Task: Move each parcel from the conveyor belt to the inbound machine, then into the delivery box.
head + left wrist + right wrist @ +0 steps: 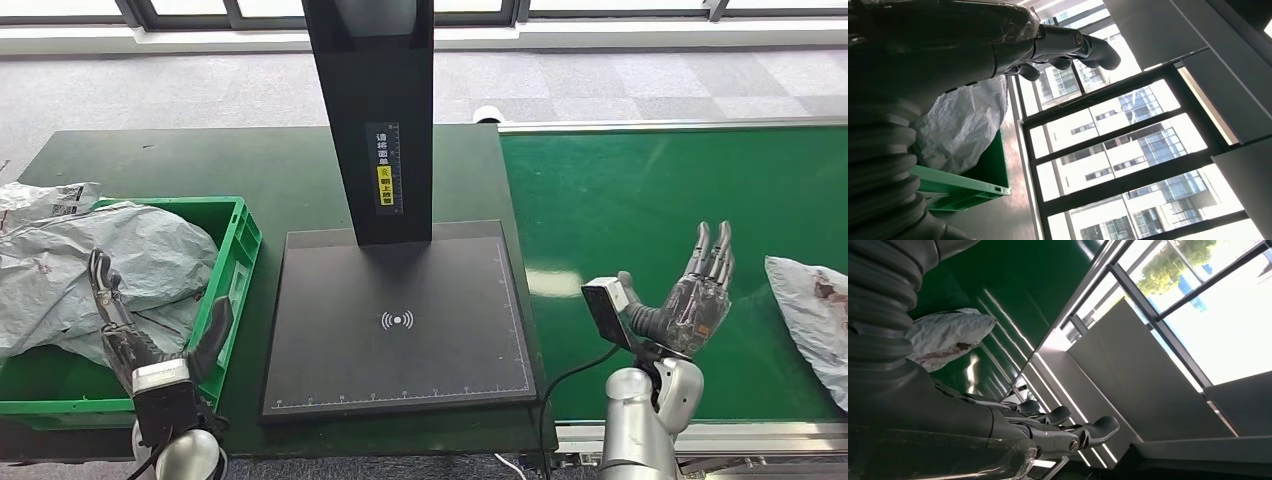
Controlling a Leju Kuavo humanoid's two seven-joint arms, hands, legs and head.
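While the right hand [695, 300] hovered above the green conveyor belt [650, 200] with its fingers spread and nothing in its grasp, the next grey plastic mailer parcel with dark reddish marks [812, 320] lay on the belt just beyond that hand's outer side, near it but not touching. The step in hand appeared to be picking this parcel up. To do it well, the hand would have needed to reach outward over the bag's bulk, come down with the fingers wide, and close on a full fold of the soft plastic, not on a loose edge that could slip out. From there the parcel belonged on the flat black scanning plate of the inbound machine [400, 320], which sat to the inner side of the hand, under the machine's black upright post [375, 110].

The left hand [150, 345] was also open and held nothing, its fingers apart over the near rim of the green plastic delivery crate [240, 260], where crumpled grey mailer bags [120, 265] already lay.

The parcel ran off the head view's edge, so its full length and any label could not be made out. The yellow label on the post was too small to read.
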